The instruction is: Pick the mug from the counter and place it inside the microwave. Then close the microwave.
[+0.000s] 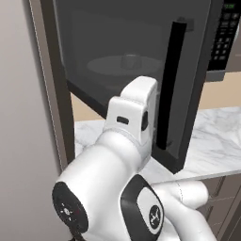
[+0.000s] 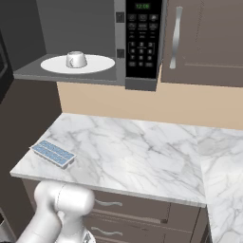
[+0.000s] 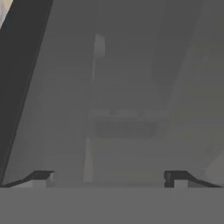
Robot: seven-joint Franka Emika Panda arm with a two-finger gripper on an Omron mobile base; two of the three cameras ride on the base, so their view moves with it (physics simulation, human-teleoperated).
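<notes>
Tool [image 3: 109,178]: two dark fingertips [image 3: 41,177] set far apart at the bottom of the hand view, jaws wide open, nothing between them. Directly ahead of the tips lies a smooth dark grey panel, semi-transparent, with faint blurred shapes behind it; whether the tips touch it cannot be told.

Arm [image 1: 127,155]: white, dark-jointed, rising in the left base view toward the microwave door, its upper link close in front of the door face.

Microwave door [image 1: 122,70]: dark, see-through, standing open, with a long black vertical handle [image 1: 170,84] near its free edge.

Microwave [image 2: 95,42]: dark grey box above the surface, cavity exposed in the right base view; black keypad [image 2: 141,45] with green display [image 2: 142,6] on its right side.

Plate [image 2: 97,64]: round, white, flat on the cavity floor.

Mug [image 2: 76,59]: small, white, glossy, sitting on the plate inside the microwave, near the plate's centre; also seen dimly through the door in the left base view.

Surface [image 2: 142,152]: white marble with grey veins, tan backsplash behind, dark brown drawers [image 2: 137,209] below.

Ice cube tray [image 2: 53,153]: flat, blue-celled, lying near the surface's front left corner.

Cabinet [image 2: 204,42]: dark brown, right of the microwave, with a pale vertical handle.
</notes>
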